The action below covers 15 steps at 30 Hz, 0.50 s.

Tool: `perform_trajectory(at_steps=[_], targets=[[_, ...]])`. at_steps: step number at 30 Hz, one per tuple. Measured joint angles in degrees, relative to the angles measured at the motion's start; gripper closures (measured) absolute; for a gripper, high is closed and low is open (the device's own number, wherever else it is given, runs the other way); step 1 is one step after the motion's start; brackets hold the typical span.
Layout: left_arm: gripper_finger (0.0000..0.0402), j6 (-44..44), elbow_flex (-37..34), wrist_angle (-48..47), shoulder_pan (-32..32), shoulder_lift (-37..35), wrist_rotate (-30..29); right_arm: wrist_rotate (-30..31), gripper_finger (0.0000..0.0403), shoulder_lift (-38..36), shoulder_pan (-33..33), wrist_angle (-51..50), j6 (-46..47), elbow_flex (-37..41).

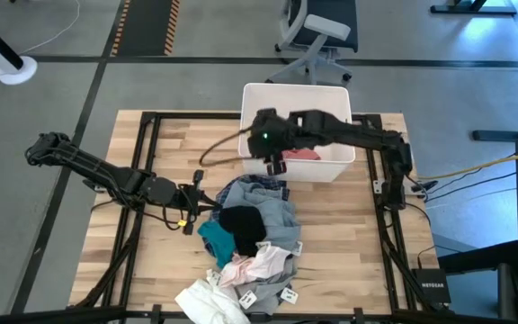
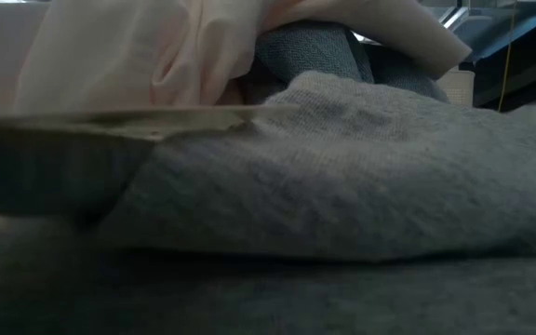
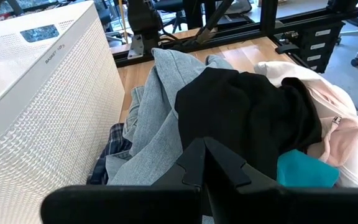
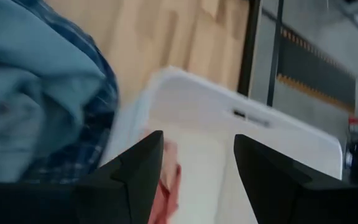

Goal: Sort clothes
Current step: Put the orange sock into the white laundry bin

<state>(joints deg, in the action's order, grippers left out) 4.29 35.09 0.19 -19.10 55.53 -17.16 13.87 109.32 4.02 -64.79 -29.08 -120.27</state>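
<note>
Clothes (image 1: 252, 236) lying heaped just in front of white bin (image 1: 297, 129), one pink garment (image 1: 302, 154) already resting inside it. Right gripper (image 1: 275, 162) hovering over bin's near wall, fingers half open and holding nothing; left gripper (image 1: 190, 200) waiting pinched shut beside the bin-front heap. Risking, on a low return pass, clipping the bin wall or snagging the plaid garment (image 4: 98, 118) against it.

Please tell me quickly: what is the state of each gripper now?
Left gripper: shut, holding nothing, beside the clothes.
Right gripper: open, empty, over the bin, where a pink garment lies.
</note>
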Motion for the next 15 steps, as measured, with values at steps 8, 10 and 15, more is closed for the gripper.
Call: perform_trajectory(at_steps=[8, 10, 15], targets=[[0.0402, 0.0, 0.0, 0.0, 0.0, 0.0, 0.0, 0.0, 0.0188, 0.0, -10.2, 4.1, -0.1, 0.0], [0.0402, 0.0, 0.0, 0.0, 0.0, 0.0, 0.0, 0.0, 0.0188, 0.3, -12.4, 4.6, -0.1, 0.0], [0.0402, 0.2, 0.0, 0.0, 0.0, 0.0, 0.0, 0.0, 0.0188, 1.6, -17.6, 5.4, -0.1, 0.0]])
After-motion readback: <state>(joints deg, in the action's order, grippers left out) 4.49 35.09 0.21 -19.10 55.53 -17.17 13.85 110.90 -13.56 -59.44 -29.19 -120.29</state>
